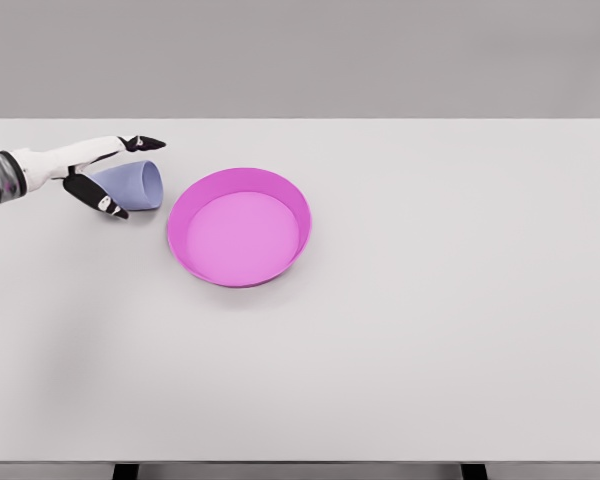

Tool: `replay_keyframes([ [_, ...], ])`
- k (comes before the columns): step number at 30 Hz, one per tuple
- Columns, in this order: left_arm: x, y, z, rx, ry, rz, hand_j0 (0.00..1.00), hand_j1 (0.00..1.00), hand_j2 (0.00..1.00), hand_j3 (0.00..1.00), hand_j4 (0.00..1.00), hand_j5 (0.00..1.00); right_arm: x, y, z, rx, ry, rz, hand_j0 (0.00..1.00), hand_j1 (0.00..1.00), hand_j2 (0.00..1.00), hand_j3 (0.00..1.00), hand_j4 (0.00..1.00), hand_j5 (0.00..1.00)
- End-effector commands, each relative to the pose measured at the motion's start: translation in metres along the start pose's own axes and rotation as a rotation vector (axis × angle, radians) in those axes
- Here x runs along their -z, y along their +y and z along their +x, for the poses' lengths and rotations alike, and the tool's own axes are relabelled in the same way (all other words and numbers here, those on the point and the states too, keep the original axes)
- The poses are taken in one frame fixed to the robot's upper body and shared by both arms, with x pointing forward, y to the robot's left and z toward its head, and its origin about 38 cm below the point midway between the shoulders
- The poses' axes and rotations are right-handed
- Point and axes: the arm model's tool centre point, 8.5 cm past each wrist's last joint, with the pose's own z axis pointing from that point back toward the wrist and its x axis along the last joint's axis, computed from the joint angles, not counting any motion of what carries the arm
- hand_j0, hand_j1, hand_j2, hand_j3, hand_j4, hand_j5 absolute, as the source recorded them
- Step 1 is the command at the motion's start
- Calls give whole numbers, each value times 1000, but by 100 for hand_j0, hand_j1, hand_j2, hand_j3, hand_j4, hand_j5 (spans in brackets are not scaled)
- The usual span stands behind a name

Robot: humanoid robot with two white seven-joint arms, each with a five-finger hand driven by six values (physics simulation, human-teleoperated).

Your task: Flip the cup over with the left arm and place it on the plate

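Cup: lying on its side at the far left of the table, mouth facing right toward the plate, so needing to be turned upright before being set down.
Left hand: reaching in from the left edge, bracketing the cup's body from its closed end.
Fingers: spreading apart, upper ones stretching over the far side of the cup, thumb dropping along the near side; not yet pinching, judging by the wide span.
Plate: sitting just right of the cup, pink and holding nothing, waiting as the drop spot.
Gap: cup and plate staying apart, leaving room for tipping.
Step in hand: probably closing in for the grasp.
Right arm: not showing.
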Motion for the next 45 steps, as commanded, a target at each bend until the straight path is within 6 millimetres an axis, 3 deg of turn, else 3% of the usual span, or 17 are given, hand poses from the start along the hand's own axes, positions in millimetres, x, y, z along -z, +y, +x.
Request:
replay_keyframes([
  [1,-1,1,-3,-10,10,6,100,100,100,100,100,100,0,0,0,0,0,0,100,100,100,100,100,100],
  [20,0,2,-13,12,60,2,100,100,100,100,100,100,0,0,1,0,-2,2,100,100,100,100,100,100],
  [29,12,-5,-14,-7,65,-4,100,100,100,100,100,100,0,0,0,0,0,0,100,100,100,100,100,100],
  [37,12,-5,-15,-14,77,-5,73,73,73,73,73,73,0,0,0,0,0,0,100,100,100,100,100,100],
  [45,11,-1,-10,-30,40,20,64,64,64,64,64,64,0,0,0,0,0,0,100,100,100,100,100,100],
])
